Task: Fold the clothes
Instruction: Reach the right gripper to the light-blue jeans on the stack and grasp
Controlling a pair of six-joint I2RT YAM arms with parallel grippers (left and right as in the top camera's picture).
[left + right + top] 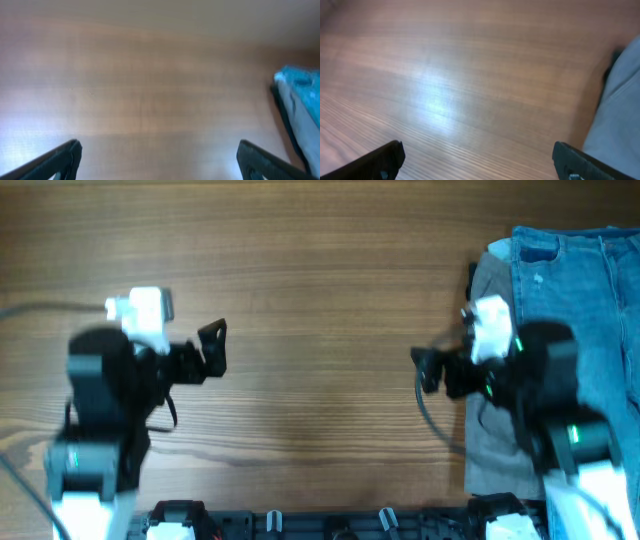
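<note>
The light blue denim jeans (585,290) lie at the table's far right, on top of other cloth, partly under my right arm. They show as a blue patch at the right edge of the left wrist view (300,79). My left gripper (215,348) is open and empty over bare wood at the left, its fingers spread in its wrist view (157,152). My right gripper (425,368) is open and empty just left of the cloth pile, over bare wood (477,152). A grey-blue cloth edge (620,110) shows at the right of the right wrist view; I cannot tell which garment it is.
Grey trousers (490,435) lie under the jeans, their left edge sticking out toward the table's middle; they also show in the left wrist view (306,122). The wooden table (320,270) spans the view. Black fixtures (330,525) line the front edge.
</note>
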